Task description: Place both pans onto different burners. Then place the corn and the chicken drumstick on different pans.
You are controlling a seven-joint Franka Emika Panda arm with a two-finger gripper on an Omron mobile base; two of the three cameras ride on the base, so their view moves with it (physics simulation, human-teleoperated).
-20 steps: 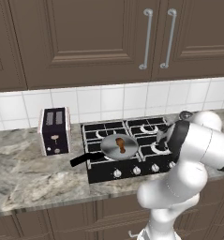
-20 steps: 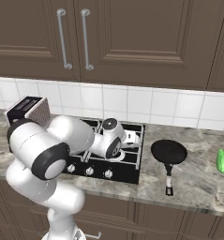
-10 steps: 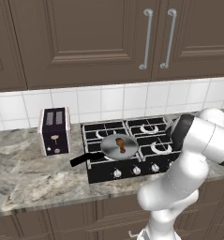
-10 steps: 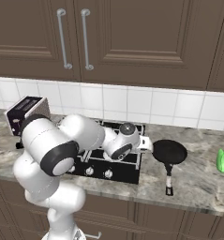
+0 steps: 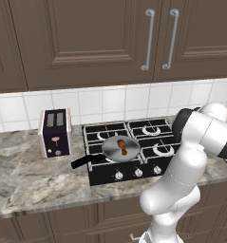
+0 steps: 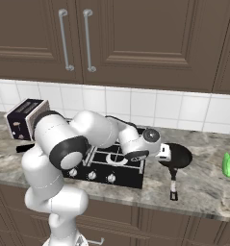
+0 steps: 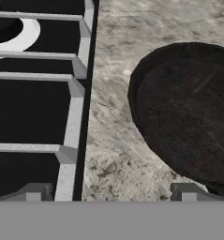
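Note:
The silvery-grey pan [image 5: 120, 148] sits on the front left burner of the black hob [image 5: 148, 163], its long black handle pointing left. The chicken drumstick [image 5: 122, 145] lies inside it. The all-dark pan [image 6: 180, 155] rests on the counter just right of the hob, handle toward the front edge; it also shows in the hand view [image 7: 188, 122]. My gripper [image 6: 165, 153] hovers low at the hob's right edge, at the dark pan's left rim, open [image 7: 112, 192] and holding nothing. A small green object, likely the corn [image 6: 228, 165], stands far right on the counter. The front right burner [image 5: 162, 149] is bare.
A toaster [image 5: 54, 132] stands on the marble counter left of the hob. Dark wall cabinets [image 5: 110, 42] hang above the tiled backsplash. My own arm [image 5: 195, 137] blocks the counter right of the hob in the left base view.
The arm has swung right, from above the hob's middle to its right edge beside the dark pan. The gripper stayed open. The pans and the drumstick have not moved.

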